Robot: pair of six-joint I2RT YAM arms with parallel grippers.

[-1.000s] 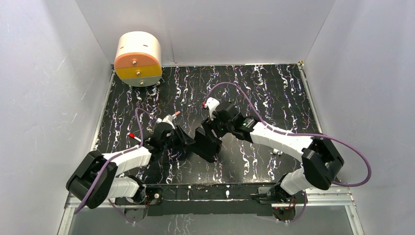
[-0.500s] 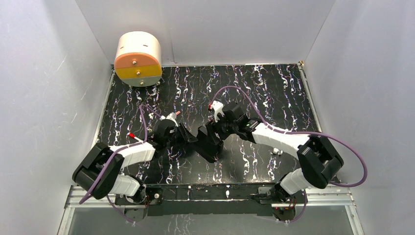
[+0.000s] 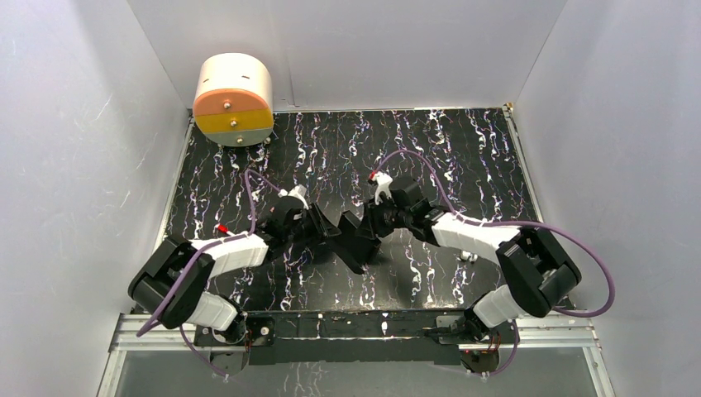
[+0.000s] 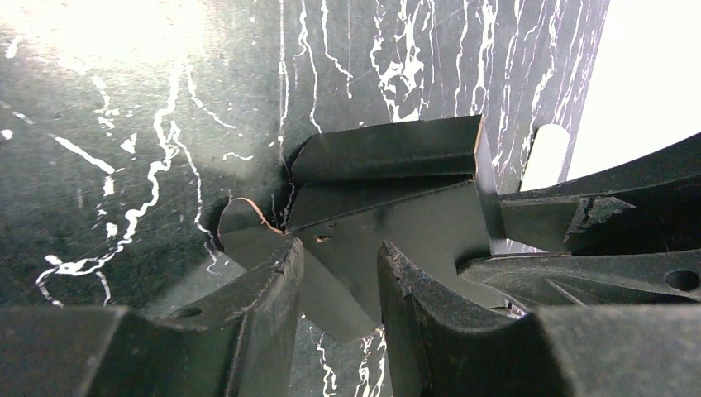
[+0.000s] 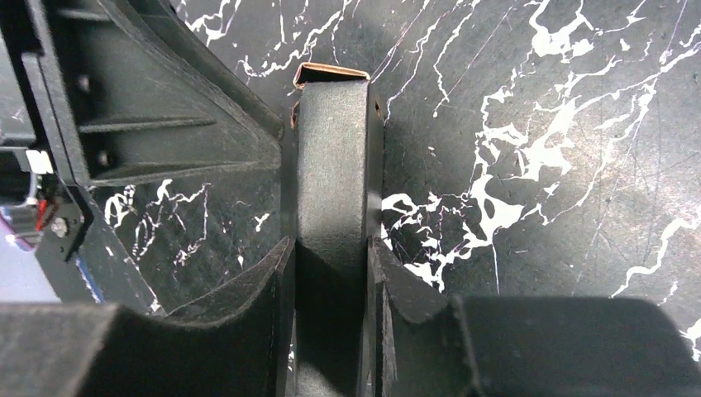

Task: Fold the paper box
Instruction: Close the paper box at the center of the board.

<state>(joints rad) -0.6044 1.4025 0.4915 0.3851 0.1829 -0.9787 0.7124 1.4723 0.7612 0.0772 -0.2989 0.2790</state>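
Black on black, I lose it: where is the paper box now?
Top view: the paper box is mid-table, the right gripper clamping its right end, the left gripper at its left flap.

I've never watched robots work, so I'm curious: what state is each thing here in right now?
paper box: partly folded, panels raised, gripped from both sides.
left hand: closed on a panel of the paper box.
right hand: closed on a narrow panel of the paper box.
round cream container: standing in the far left corner, away from both arms.
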